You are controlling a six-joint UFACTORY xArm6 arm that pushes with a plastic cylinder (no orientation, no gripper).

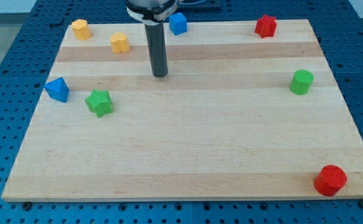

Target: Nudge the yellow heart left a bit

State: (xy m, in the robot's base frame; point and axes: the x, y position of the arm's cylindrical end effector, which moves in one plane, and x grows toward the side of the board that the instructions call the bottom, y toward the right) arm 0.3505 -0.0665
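Observation:
Two yellow blocks lie at the view's top left. The one nearest the corner (pixel 80 28) looks like a pentagon. The other (pixel 119 42), to its right and a little lower, looks like the yellow heart, with a notched top. My tip (pixel 160 74) rests on the board to the right of and below both, about a block's width clear of the nearer yellow one. It touches no block. The dark rod rises from it toward the view's top.
A blue block (pixel 178 23) sits just right of the rod at the top edge. A blue triangle (pixel 57 89) and a green star (pixel 99 102) lie at the left. A red block (pixel 265 25), a green cylinder (pixel 301 81) and another red block (pixel 329 180) lie along the right side.

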